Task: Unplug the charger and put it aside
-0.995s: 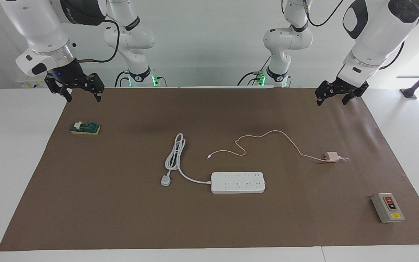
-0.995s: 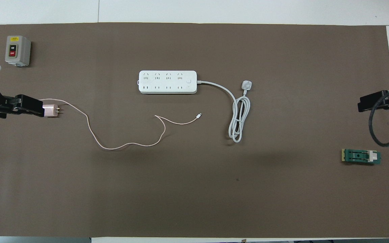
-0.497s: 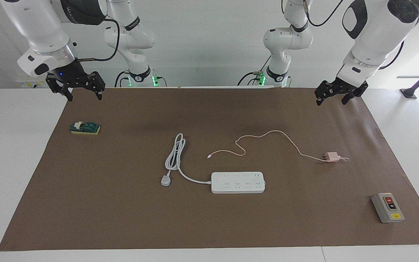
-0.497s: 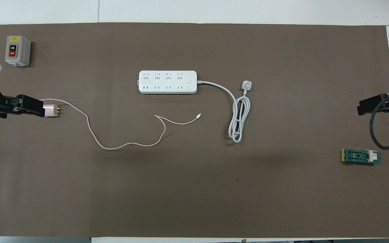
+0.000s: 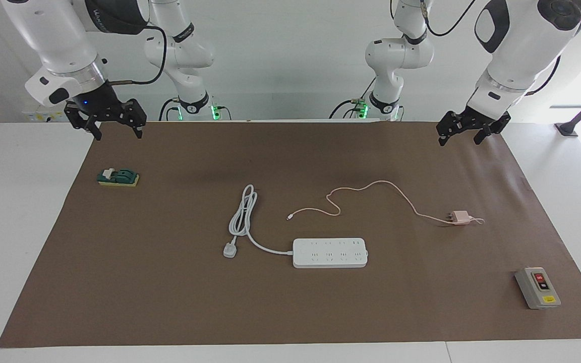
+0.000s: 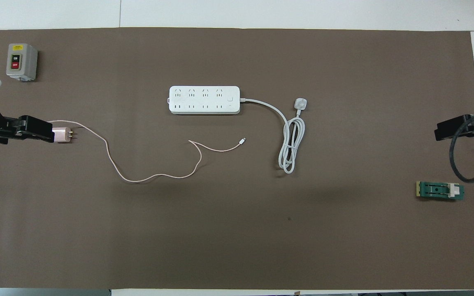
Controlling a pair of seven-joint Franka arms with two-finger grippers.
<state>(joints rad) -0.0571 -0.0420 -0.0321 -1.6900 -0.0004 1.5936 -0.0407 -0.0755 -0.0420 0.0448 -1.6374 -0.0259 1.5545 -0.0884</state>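
Observation:
The pale pink charger (image 5: 461,217) lies on its side on the brown mat (image 5: 169,302), unplugged, prongs bare. It sits toward the left arm's end, a little nearer to the robots than the white power strip (image 5: 330,252). Its thin pink cable (image 5: 371,185) trails loose across the mat. In the overhead view the charger (image 6: 60,135) shows just past my left gripper (image 6: 47,133). In the facing view my left gripper (image 5: 460,140) hangs open and empty, high in the air and apart from the charger. My right gripper (image 5: 117,135) is open and empty, raised over the mat's edge.
The power strip's thick white cord (image 5: 242,217) is coiled beside it. A grey box with red and black buttons (image 5: 537,288) stands at the left arm's end, farther from the robots. A small green switch block (image 5: 118,177) lies at the right arm's end.
My right gripper has barely moved. The left gripper, charger and cable have not moved.

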